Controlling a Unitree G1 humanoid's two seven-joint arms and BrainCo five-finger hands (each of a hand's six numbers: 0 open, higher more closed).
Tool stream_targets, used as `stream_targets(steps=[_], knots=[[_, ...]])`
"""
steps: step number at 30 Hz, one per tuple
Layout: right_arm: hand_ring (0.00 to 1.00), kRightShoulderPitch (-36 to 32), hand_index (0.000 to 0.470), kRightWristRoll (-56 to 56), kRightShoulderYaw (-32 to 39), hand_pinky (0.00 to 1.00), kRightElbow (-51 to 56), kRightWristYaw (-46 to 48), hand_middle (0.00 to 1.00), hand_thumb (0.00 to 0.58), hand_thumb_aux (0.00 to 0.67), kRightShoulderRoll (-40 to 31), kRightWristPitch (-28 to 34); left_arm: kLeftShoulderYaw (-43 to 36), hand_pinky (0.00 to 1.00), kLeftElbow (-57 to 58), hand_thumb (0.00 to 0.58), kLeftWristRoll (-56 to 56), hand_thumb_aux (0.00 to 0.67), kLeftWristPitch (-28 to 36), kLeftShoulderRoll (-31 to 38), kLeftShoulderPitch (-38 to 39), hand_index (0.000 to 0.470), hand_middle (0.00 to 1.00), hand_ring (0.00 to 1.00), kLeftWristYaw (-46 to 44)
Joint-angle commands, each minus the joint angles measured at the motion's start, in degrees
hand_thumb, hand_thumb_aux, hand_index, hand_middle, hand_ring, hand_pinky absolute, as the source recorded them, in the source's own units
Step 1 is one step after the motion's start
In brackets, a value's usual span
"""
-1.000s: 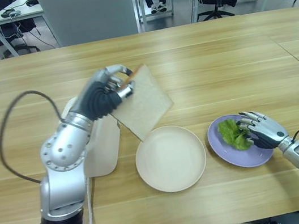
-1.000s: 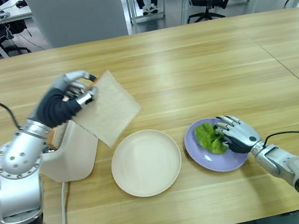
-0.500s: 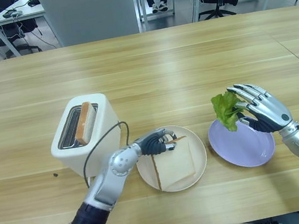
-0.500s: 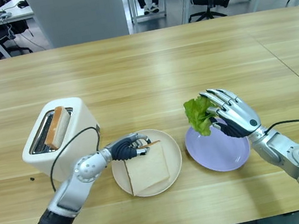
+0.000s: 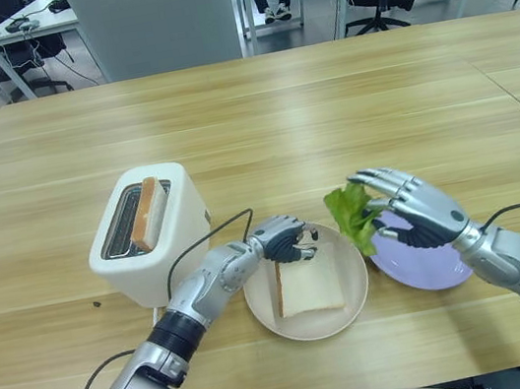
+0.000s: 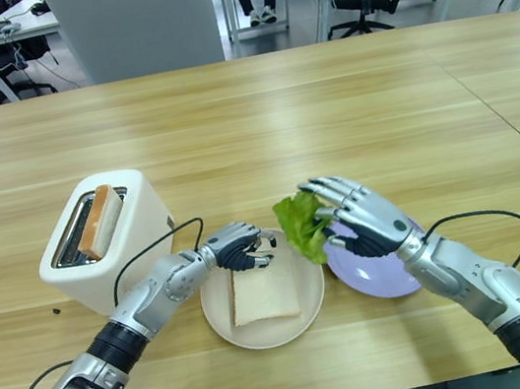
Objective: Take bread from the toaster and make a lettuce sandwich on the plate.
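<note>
A white toaster (image 5: 147, 235) stands at the left with one bread slice (image 5: 149, 211) upright in its slot. To its right a second bread slice (image 5: 307, 286) lies flat on the cream plate (image 5: 356, 278). My left hand (image 5: 283, 240) hovers at the bread's back left corner, fingers curled and holding nothing. My right hand (image 5: 413, 216) holds a green lettuce leaf (image 5: 353, 215), which hangs over the cream plate's right rim. Below that hand sits the bare purple plate (image 5: 435, 271).
A black cable (image 5: 210, 240) loops from my left arm in front of the toaster. Bare wooden table stretches beyond the plates; desks and office chairs stand in the room behind.
My right hand has carried the lettuce left and up, from above the purple plate to the cream plate's edge. My left hand has set the bread down on the plate.
</note>
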Motion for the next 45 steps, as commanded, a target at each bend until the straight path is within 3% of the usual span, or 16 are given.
stream_targets(steps=[1, 2, 3, 4, 6, 11, 19, 32, 33, 34, 35, 36, 37, 38, 39, 45], knots=[[0.00, 0.8, 0.460, 1.5, 2.2, 0.00, -1.2, 5.5, 0.00, 0.580, 0.670, 1.5, -0.9, -0.4, 1.00, -0.5, 0.000, 6.1, 0.000, -1.0, 2.0, -0.6, 0.000, 1.00, 1.00, 4.9], [0.00, 0.7, 0.460, 1.6, 2.4, 0.00, -1.1, 6.3, 0.00, 0.580, 0.670, 2.0, -1.1, -0.1, 1.00, -1.1, 0.000, 7.1, 0.000, -1.1, 2.5, -0.7, 0.000, 1.00, 1.00, 6.0], [0.00, 0.6, 0.460, 1.9, 2.6, 0.00, -0.9, 7.2, 0.00, 0.580, 0.670, 2.5, -1.1, 0.4, 0.49, -1.7, 0.000, 7.5, 0.000, -1.1, 2.8, -0.7, 0.000, 0.49, 0.49, 6.7], [0.00, 0.6, 0.460, 2.1, 2.6, 0.00, -0.8, 7.9, 0.00, 0.580, 0.670, 2.9, -1.1, 0.8, 0.49, -2.1, 0.000, 7.5, 0.000, -1.0, 3.0, -0.6, 0.000, 0.49, 0.49, 7.0], [0.00, 0.1, 0.460, 2.2, 3.1, 0.00, -0.2, 9.4, 0.00, 0.580, 0.670, 3.9, -1.1, 1.0, 0.00, -3.6, 0.000, 8.3, 0.000, -0.6, 3.9, -0.3, 0.000, 0.00, 0.00, 6.8], [0.00, -1.8, 0.460, 0.8, 5.6, 0.00, 2.1, 13.0, 0.00, 0.580, 0.670, 6.8, -0.7, 3.3, 0.00, -11.7, 0.000, 16.7, 0.000, 4.2, 9.7, 1.2, 0.000, 0.00, 0.00, 7.5], [0.00, -5.0, 0.460, -2.2, 8.2, 0.00, 6.8, 14.4, 0.00, 0.580, 0.670, 10.4, 0.7, 18.7, 0.00, -29.9, 0.000, 16.4, 0.000, 12.7, 17.2, 7.4, 0.000, 0.00, 0.00, 5.7], [0.00, -8.5, 0.460, -12.6, 11.7, 0.00, 14.3, 8.7, 0.00, 0.580, 0.670, 12.6, 6.0, 39.1, 0.00, -48.2, 0.000, 15.5, 0.000, 25.4, 17.1, 19.0, 0.000, 0.00, 0.00, -1.8], [0.00, -8.5, 0.442, -12.9, 11.8, 0.00, 14.5, 8.6, 0.00, 0.579, 0.644, 12.6, 6.3, 40.3, 0.00, -48.1, 0.000, 15.7, 0.000, 26.5, 17.3, 19.6, 0.000, 0.00, 0.00, -2.6], [0.00, -8.6, 0.370, -13.0, 11.9, 0.00, 14.5, 8.5, 0.00, 0.558, 0.539, 12.6, 6.5, 41.6, 0.00, -47.9, 0.000, 15.9, 0.000, 27.6, 17.4, 20.1, 0.000, 0.00, 0.00, -3.4], [0.00, -8.6, 0.370, -13.1, 11.9, 0.00, 14.5, 8.4, 0.00, 0.558, 0.539, 12.6, 6.5, 42.6, 0.00, -47.7, 0.000, 16.0, 0.000, 28.9, 17.3, 20.6, 0.000, 0.00, 0.00, -4.2], [0.00, -8.5, 0.177, -13.3, 12.0, 0.00, 14.4, 8.2, 0.00, 0.360, 0.257, 12.5, 6.7, 43.3, 0.00, -47.3, 0.000, 16.2, 0.000, 29.6, 17.6, 21.1, 0.000, 0.00, 0.00, -5.0], [0.00, -8.3, 0.051, -13.6, 12.0, 0.00, 14.4, 8.0, 0.00, 0.120, 0.074, 12.5, 6.9, 43.8, 0.00, -46.9, 0.000, 16.1, 0.000, 30.4, 17.5, 21.3, 0.000, 0.00, 0.00, -5.5], [0.00, -8.3, 0.051, -13.8, 12.1, 0.00, 14.3, 7.7, 0.00, 0.120, 0.074, 12.3, 7.1, 44.2, 0.00, -46.5, 0.000, 15.9, 0.000, 31.1, 17.3, 21.4, 0.000, 0.00, 0.00, -5.7], [0.00, -8.1, 0.000, -14.0, 12.1, 0.00, 14.2, 7.5, 0.00, 0.000, 0.000, 12.3, 7.3, 44.4, 0.00, -45.9, 0.000, 15.9, 0.000, 31.6, 17.2, 21.5, 0.000, 0.00, 0.00, -5.9], [0.00, -7.2, 0.000, -12.9, 11.7, 0.00, 12.1, 8.0, 0.00, 0.000, 0.000, 11.0, 7.9, 42.9, 0.00, -41.0, 0.000, 16.8, 0.000, 35.9, 17.6, 23.4, 0.000, 0.00, 0.00, -11.1]])
